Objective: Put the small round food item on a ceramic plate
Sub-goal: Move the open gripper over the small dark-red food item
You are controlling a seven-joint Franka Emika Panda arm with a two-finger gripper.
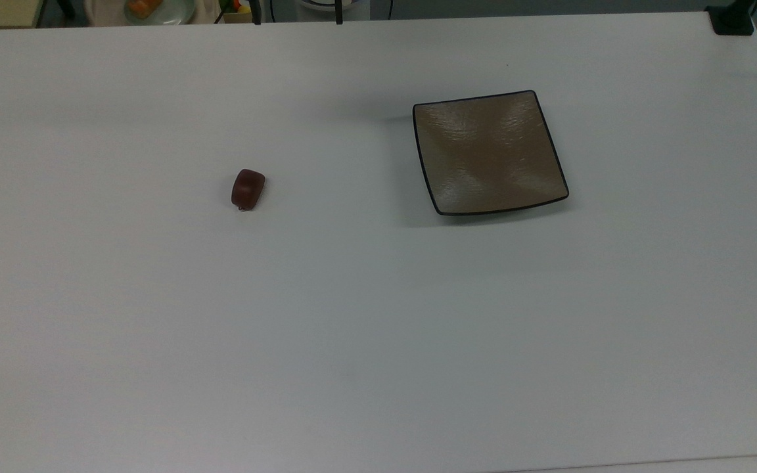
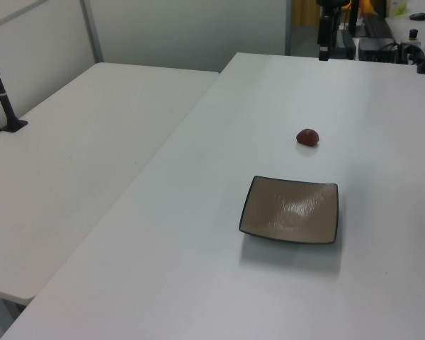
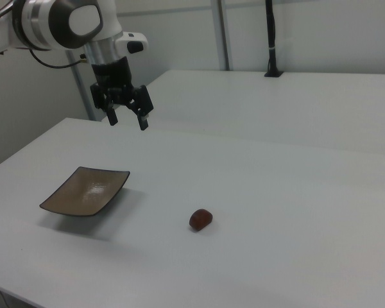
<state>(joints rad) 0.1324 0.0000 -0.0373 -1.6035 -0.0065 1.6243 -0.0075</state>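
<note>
No words, labels, brands, nos. or signs can be read in any view.

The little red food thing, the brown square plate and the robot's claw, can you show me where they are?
small round food item [image 1: 248, 189], top view, on its glossy reddish-brown top.
ceramic plate [image 1: 490, 153], top view, on its bare tan middle.
gripper [image 3: 128, 119], right view, midway between its two spread black fingertips, up in the air.
</note>
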